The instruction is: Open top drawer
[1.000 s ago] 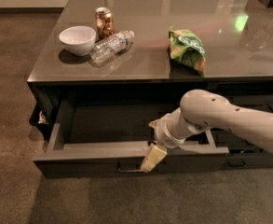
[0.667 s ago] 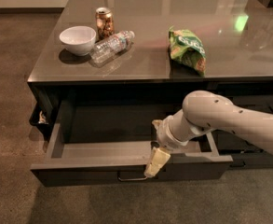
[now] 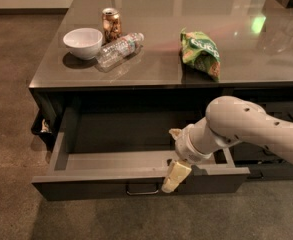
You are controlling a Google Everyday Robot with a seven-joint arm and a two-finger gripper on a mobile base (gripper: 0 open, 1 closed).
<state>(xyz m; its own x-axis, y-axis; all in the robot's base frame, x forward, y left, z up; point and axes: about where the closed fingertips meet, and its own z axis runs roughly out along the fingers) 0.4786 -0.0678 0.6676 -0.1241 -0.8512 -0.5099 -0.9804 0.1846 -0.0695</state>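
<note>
Because the pale arm (image 3: 251, 126) crosses in front of it, the right end of the top drawer (image 3: 121, 160) is partly covered, and the right part of its front is broken by the end effector (image 3: 172, 176), of which one yellowish piece shows hanging over the top edge and down the outer face of the front just to the right of the handle (image 3: 142, 189); the end effector is open, not clenched on that edge. The drawer stands well out from under the counter (image 3: 151, 71), its dark grey front nearest the camera, low in the view, with the small loop handle at its centre. Its inside is shallow and paler grey, and the back of the cavity beneath the counter lies in deep shadow. Right of the drawer, more dark fronts are mostly hidden behind the arm and hard to read. At the counter's left side something dark with a pale patch (image 3: 43, 126) sticks out, too dim to identify. On the glossy counter sit a white bowl (image 3: 83, 42), a can (image 3: 111, 25) behind it, a clear plastic bottle (image 3: 118, 49) lying on its side just beside both, and a green snack bag (image 3: 201, 54) well apart to the right. The counter's far right corner is cut off by the frame.
</note>
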